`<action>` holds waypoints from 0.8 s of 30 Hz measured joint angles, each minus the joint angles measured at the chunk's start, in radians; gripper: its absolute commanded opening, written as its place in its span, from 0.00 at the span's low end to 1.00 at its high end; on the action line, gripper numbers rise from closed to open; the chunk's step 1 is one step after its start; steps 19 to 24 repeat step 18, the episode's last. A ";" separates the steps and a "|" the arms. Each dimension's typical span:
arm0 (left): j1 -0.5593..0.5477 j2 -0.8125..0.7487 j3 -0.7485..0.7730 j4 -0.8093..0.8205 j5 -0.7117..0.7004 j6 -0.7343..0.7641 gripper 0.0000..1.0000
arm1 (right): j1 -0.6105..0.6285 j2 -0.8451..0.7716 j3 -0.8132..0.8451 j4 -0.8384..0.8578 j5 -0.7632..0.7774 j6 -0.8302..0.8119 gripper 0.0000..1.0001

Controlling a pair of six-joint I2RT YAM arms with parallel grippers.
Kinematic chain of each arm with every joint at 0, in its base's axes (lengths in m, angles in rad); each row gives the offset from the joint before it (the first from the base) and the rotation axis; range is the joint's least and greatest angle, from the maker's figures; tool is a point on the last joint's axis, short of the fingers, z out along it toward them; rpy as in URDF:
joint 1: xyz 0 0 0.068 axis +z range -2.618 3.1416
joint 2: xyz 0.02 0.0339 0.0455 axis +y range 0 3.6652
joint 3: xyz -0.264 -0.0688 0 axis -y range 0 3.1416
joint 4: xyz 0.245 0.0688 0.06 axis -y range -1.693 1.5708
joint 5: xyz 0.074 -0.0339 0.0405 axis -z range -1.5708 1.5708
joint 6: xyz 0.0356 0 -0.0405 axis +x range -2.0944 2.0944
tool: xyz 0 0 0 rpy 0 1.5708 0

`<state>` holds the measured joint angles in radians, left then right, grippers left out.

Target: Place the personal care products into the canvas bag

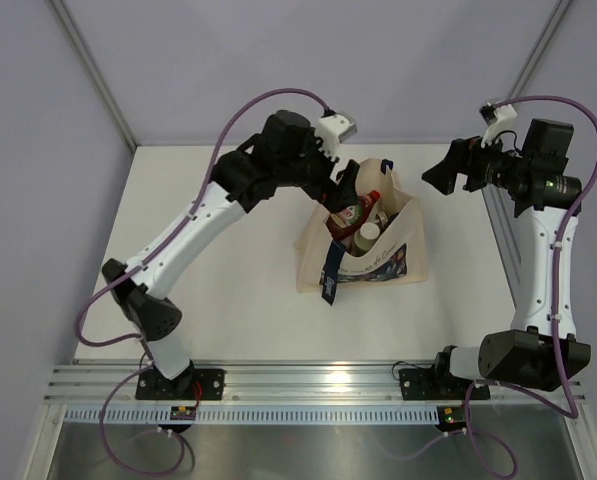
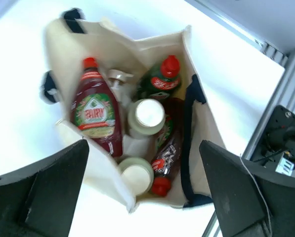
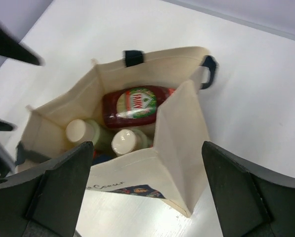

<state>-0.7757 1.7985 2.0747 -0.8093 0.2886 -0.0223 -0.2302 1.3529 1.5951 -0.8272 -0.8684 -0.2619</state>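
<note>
The canvas bag (image 1: 380, 262) stands open in the middle of the table, floral panel facing the near edge. In the left wrist view the bag (image 2: 122, 42) holds a red squeeze bottle (image 2: 95, 116), a green bottle (image 2: 159, 81), a beige pump head (image 2: 118, 78), two pale cylinders with white caps (image 2: 148, 114) (image 2: 136, 175) and a second dark red bottle (image 2: 168, 158). My left gripper (image 1: 334, 192) (image 2: 145, 197) hangs open and empty over the bag's left rear rim. My right gripper (image 1: 440, 172) (image 3: 147, 197) is open and empty, raised to the right of the bag (image 3: 179, 143).
A dark navy strap (image 1: 330, 272) hangs down the bag's front. An aluminium rail (image 1: 308, 380) runs along the near edge, and another rail (image 1: 496, 235) along the right edge. Grey walls close in the back and sides.
</note>
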 measured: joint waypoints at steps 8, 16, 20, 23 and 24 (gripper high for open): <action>0.231 -0.549 -0.655 0.327 -0.121 -0.120 0.99 | -0.002 -0.110 -0.101 0.136 0.450 0.176 1.00; 0.287 -0.865 -1.042 0.422 -0.228 -0.172 0.99 | -0.002 -0.298 -0.287 0.224 0.715 0.251 0.99; 0.287 -0.904 -1.112 0.426 -0.257 -0.182 0.99 | -0.002 -0.319 -0.288 0.229 0.748 0.266 1.00; 0.287 -0.904 -1.112 0.426 -0.257 -0.182 0.99 | -0.002 -0.319 -0.288 0.229 0.748 0.266 1.00; 0.287 -0.904 -1.112 0.426 -0.257 -0.182 0.99 | -0.002 -0.319 -0.288 0.229 0.748 0.266 1.00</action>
